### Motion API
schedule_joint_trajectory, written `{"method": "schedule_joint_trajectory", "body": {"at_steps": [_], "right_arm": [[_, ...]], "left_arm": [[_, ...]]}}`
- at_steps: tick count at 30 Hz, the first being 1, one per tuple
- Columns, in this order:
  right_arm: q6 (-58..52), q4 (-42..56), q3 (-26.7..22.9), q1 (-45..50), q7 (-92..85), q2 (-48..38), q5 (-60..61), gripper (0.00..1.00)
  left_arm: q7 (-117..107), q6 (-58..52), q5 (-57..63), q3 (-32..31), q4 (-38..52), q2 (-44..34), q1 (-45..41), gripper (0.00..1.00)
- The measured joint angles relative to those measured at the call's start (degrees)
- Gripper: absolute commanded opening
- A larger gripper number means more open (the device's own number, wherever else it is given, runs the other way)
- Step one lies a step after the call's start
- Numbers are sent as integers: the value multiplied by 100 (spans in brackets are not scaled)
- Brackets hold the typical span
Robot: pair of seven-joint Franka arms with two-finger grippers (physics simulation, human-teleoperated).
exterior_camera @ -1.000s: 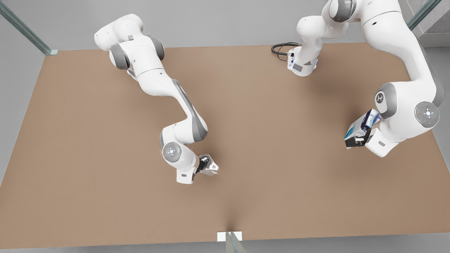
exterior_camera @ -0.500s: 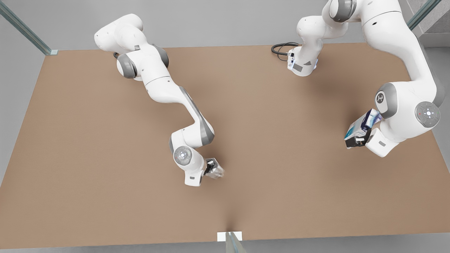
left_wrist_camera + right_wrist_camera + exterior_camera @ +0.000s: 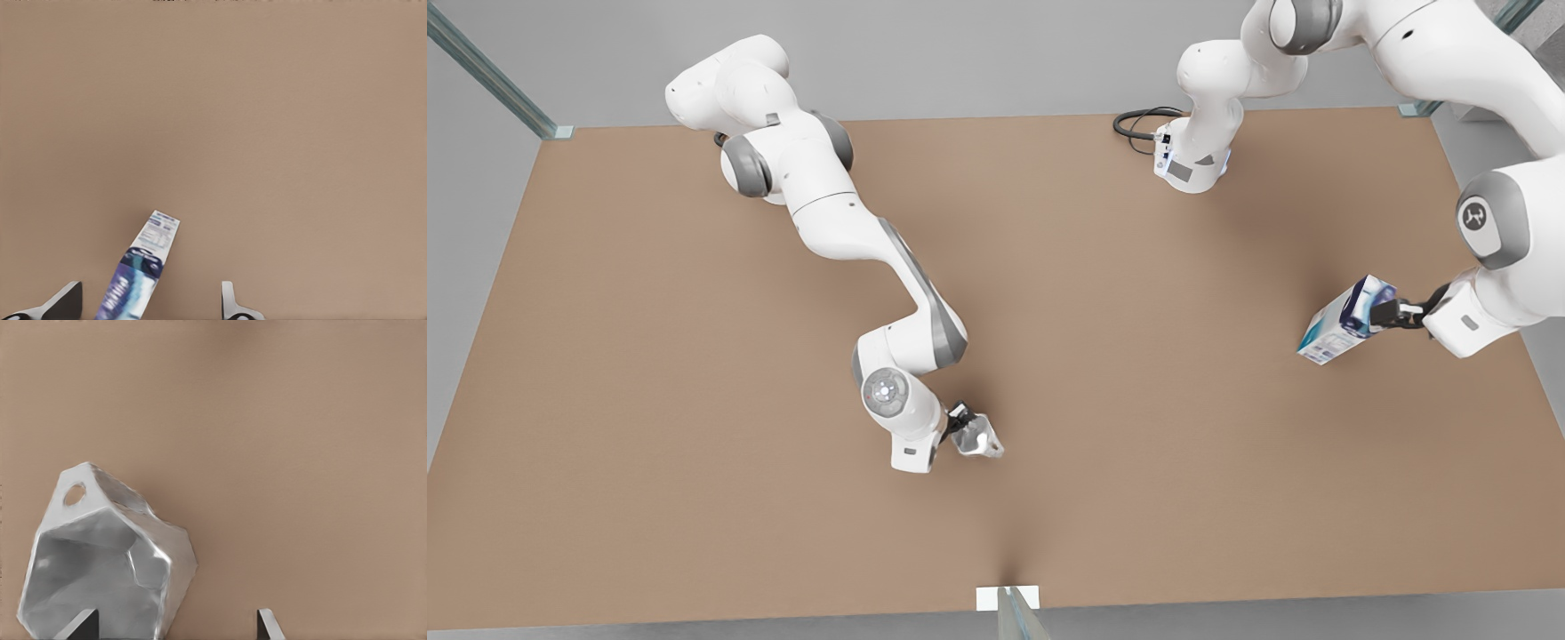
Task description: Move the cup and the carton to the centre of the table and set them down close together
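Table [image 3: 694, 444]: broad bare stretch between the two arms, running from centre toward 3 o'clock. Obstacles: cup [image 3: 978, 438] at the right gripper [image 3: 960, 427], just below centre toward 6 o'clock; carton [image 3: 1343, 322] at the left gripper [image 3: 1392, 313], near the 3 o'clock edge. Arm base and black cable [image 3: 1138, 124] occupy the 1 o'clock edge; second arm reaches in from 11 o'clock.

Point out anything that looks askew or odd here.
The carton sits tilted at the left gripper, off to one finger rather than centred in the left wrist view. The cup at the right gripper also leans, its opening facing that wrist camera. Nothing spilled or damaged.
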Motion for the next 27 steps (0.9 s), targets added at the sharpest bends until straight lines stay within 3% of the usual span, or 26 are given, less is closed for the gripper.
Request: {"method": "schedule_joint_trajectory", "body": {"at_steps": [1, 3, 6, 7, 8, 9, 11, 13, 16, 27], "right_arm": [[34, 4, -13, -17, 0, -36, 0, 100], [-268, -21, 25, -308, -24, -431, 75, 100], [-2204, -393, -4, -939, -22, -1515, 49, 100], [-2968, -789, -332, -1042, 11, -2041, -43, 100], [-3452, -1238, -551, -1030, 100, -2695, -576, 100], [-3482, -1791, -560, -1087, 255, -3391, -1367, 100], [-3160, -2414, -552, -1769, 260, -3998, -2264, 100], [-3050, -2501, -552, -2116, 377, -4200, -2432, 100], [-2982, -2596, -551, -2218, 726, -4436, -2441, 100], [-2968, -2571, -551, -2216, 721, -4378, -2477, 100]], "left_arm": [[-6, -119, -2, -64, 11, -24, 302, 100], [102, -150, 20, -961, -28, 9, 1532, 100], [362, -147, 41, -1012, -224, -143, 1509, 100], [543, -117, 32, -1066, -257, -138, 1506, 100], [552, 414, 29, -1154, -884, -287, 1486, 100], [552, 1103, 36, -1150, -1635, -519, 1491, 100], [767, 1396, 81, -1077, -1760, -370, 1507, 100], [1299, 1965, 147, -629, -2167, -424, 1565, 100], [1757, 1945, 197, -292, -2198, -488, 1521, 100], [1480, 1998, 153, -352, -2489, -443, 1501, 100]]}}
